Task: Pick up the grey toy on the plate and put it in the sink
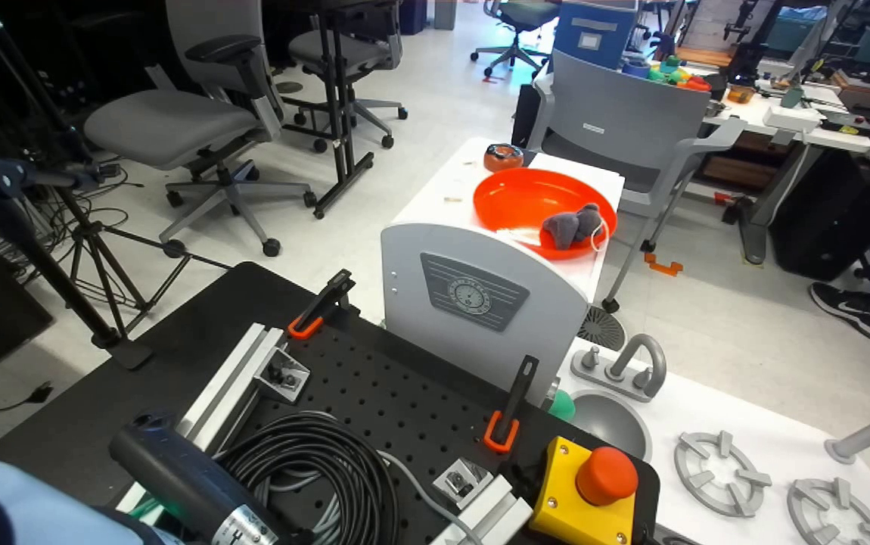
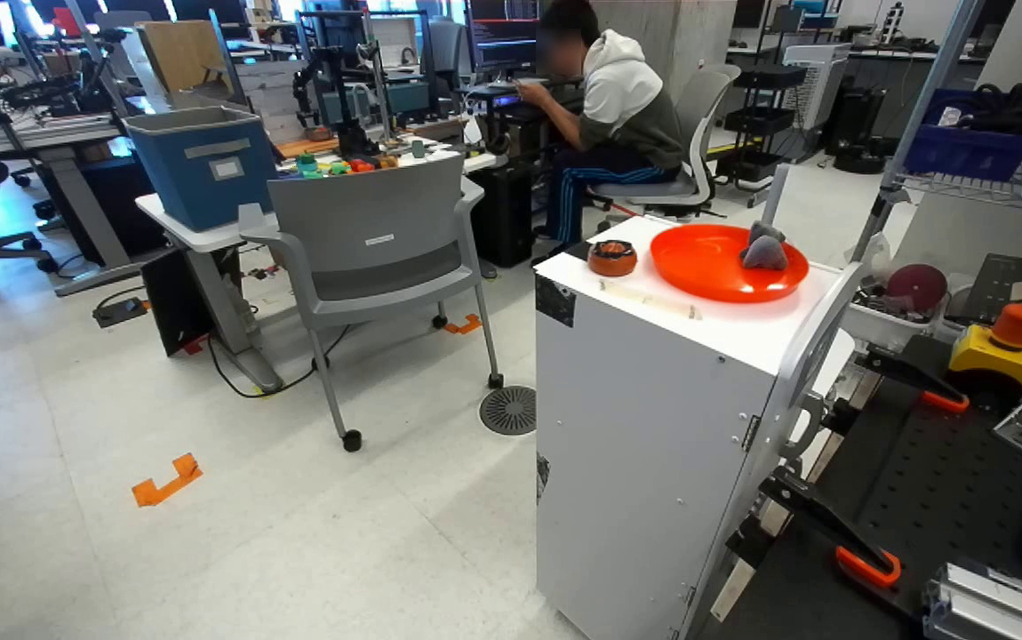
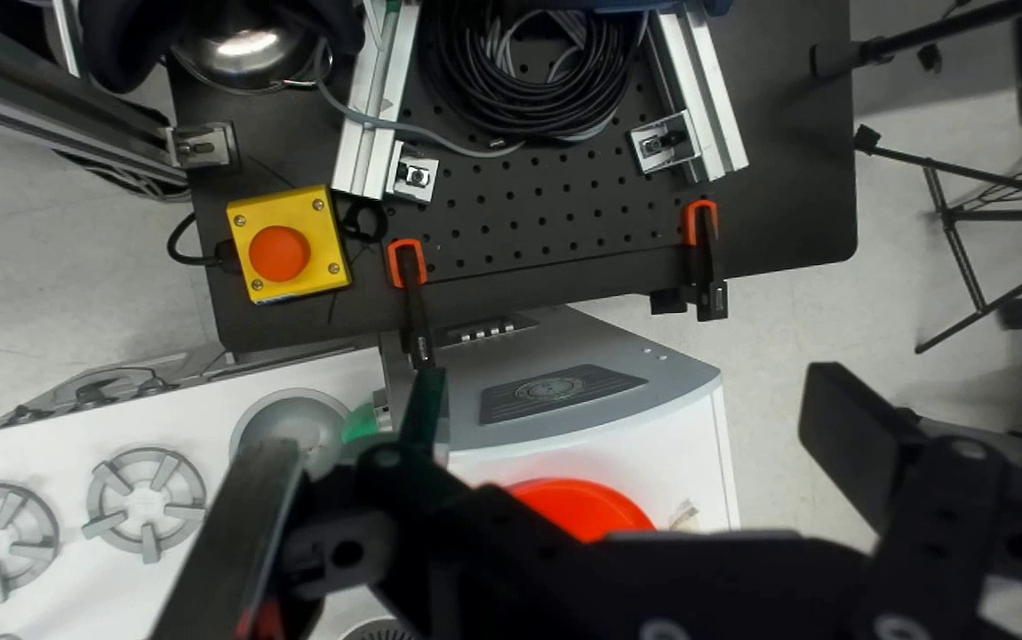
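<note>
The grey toy (image 1: 573,225) (image 2: 764,249) rests on the rim side of the bright orange plate (image 1: 511,198) (image 2: 698,267), a thin pale loop hanging off it in an exterior view. Part of the plate (image 3: 584,505) shows in the wrist view; the toy is hidden there behind the gripper body. Standing wide open, my gripper (image 3: 625,382) has nothing between its fingers and hangs high above the play kitchen. Neither exterior view shows the gripper. The round grey sink (image 1: 607,425) (image 3: 291,420) lies beside the upright grey panel, below a toy faucet, with a green object at its edge.
An upright grey panel (image 1: 480,303) stands between plate and sink. Near the plate sits a small orange-and-black round object (image 1: 503,157). Black clamps (image 3: 705,267), a yellow emergency-stop box (image 3: 289,244) and coiled cables (image 3: 529,80) occupy the black table. Burner grates (image 3: 145,502) lie beyond the sink.
</note>
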